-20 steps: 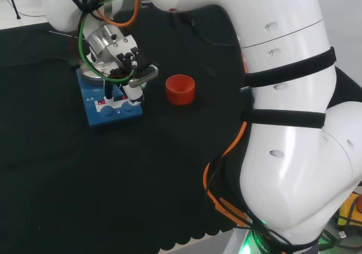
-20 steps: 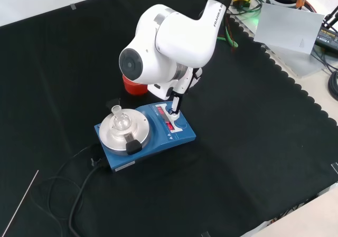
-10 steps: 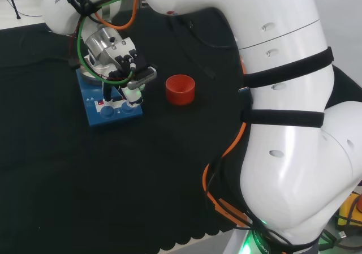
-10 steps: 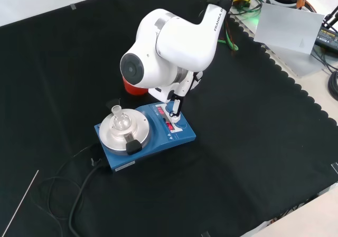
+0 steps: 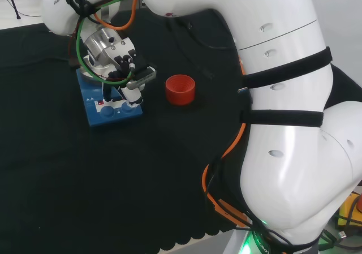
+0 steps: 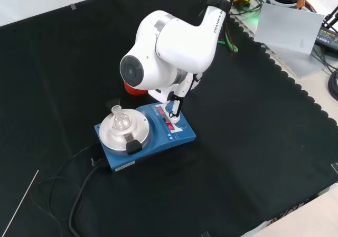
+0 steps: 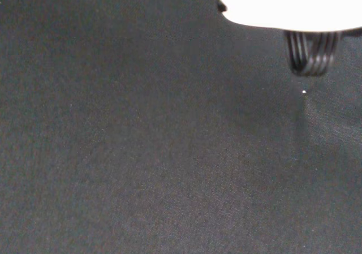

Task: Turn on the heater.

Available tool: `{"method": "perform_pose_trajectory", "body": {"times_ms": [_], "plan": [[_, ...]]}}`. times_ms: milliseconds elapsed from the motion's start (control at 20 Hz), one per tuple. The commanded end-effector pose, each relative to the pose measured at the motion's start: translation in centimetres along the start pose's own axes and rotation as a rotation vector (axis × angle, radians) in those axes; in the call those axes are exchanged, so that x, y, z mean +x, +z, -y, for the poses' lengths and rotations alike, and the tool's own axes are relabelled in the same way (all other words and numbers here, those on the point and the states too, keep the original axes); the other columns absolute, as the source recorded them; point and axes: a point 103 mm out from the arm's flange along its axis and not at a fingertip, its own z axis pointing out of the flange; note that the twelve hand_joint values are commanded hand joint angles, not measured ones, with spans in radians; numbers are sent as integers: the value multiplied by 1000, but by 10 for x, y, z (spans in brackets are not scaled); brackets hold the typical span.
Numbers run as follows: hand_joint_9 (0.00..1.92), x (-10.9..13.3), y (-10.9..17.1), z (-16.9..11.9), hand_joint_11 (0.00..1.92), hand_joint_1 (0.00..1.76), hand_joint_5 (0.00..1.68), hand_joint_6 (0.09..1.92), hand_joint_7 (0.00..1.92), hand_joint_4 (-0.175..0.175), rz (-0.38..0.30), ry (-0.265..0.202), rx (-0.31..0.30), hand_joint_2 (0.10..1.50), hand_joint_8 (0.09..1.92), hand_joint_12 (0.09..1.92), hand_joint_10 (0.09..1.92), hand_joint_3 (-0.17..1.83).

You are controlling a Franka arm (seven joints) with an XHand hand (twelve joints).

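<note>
The heater [image 6: 146,136] is a blue box with a round silver plate [image 6: 124,130] and a front panel with two knobs. A small clear flask [image 6: 120,120] stands on the plate. A red display [image 6: 170,126] glows on the panel. In the head view the hand [image 5: 125,68] hangs over the heater [image 5: 109,108], fingers [image 5: 133,95] pointing down at a slant onto the panel by the near knob. In the front view one finger [image 6: 172,108] reaches down from under the big white link to the panel. The hand is nearly shut and holds nothing.
A red cup [image 5: 180,89] stands on the cloth right of the heater in the head view; in the front view the red cup [image 6: 131,90] peeks out behind the link. The heater's black cable [image 6: 79,189] trails toward the near left, beside a thin rod [image 6: 21,205].
The hand and wrist have barely moved in the head view, staying over the panel. The heater and cup have not moved.
</note>
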Motion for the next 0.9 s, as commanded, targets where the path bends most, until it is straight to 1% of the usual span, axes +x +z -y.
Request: {"method": "perform_pose_trajectory", "body": {"times_ms": [50,500,900], "plan": [[1920,0,0,1,1754,1610,341,131,1846,-14,-1,-2,0,405,1875,1484,1695,1453],[1920,-1,5,6,1754,1610,352,129,1848,-14,-7,-8,-3,406,1872,1484,1694,1453],[1920,-1,0,13,1753,1609,358,126,1850,-14,-16,-12,-11,405,1869,1483,1693,1453]]}}
